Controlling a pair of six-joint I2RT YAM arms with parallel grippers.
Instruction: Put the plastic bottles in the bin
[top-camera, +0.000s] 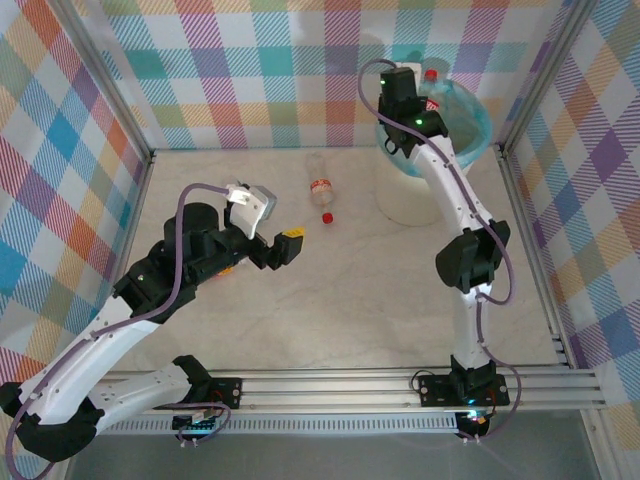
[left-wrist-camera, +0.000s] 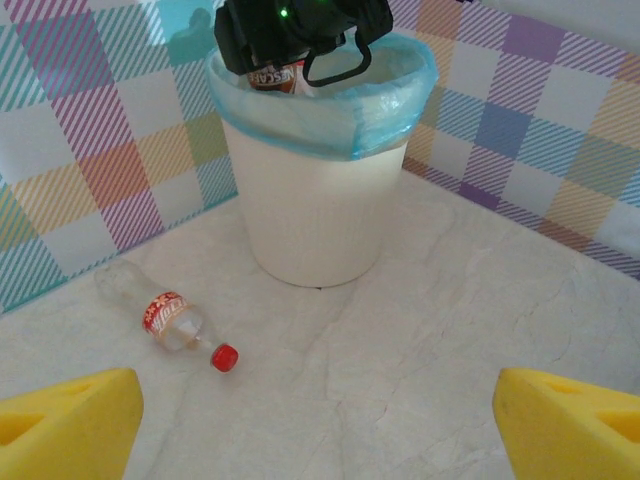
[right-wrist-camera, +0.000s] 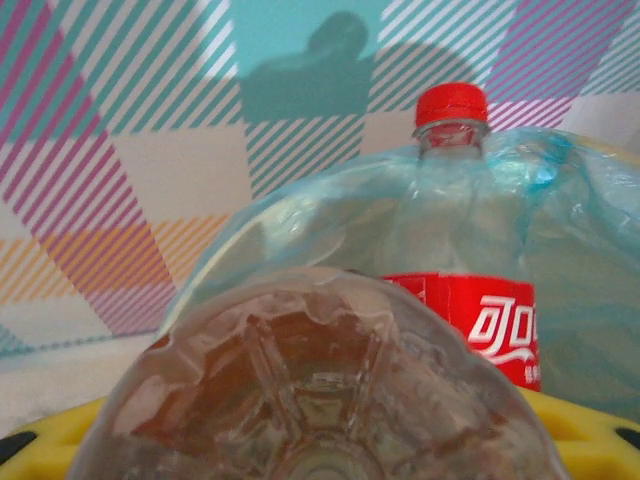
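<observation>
While the right pincer (left-wrist-camera: 290, 55) holds a clear bottle (right-wrist-camera: 320, 400) over the bin (top-camera: 470, 110), where a red-capped bottle (right-wrist-camera: 460, 300) already stands, a third bottle (top-camera: 320, 185) lies on the surface (top-camera: 350, 300) at the bin's 9 o'clock; the left pincer (left-wrist-camera: 320, 420) is wide and empty.

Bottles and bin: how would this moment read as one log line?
right pincer: gripping clear bottle over bin | left pincer: open, empty | red-capped bottle: lying on table near bin

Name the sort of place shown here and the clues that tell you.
Probably a robot test cell, not a home: aluminium frame, checked walls, two arms bolted to a rail.
</observation>
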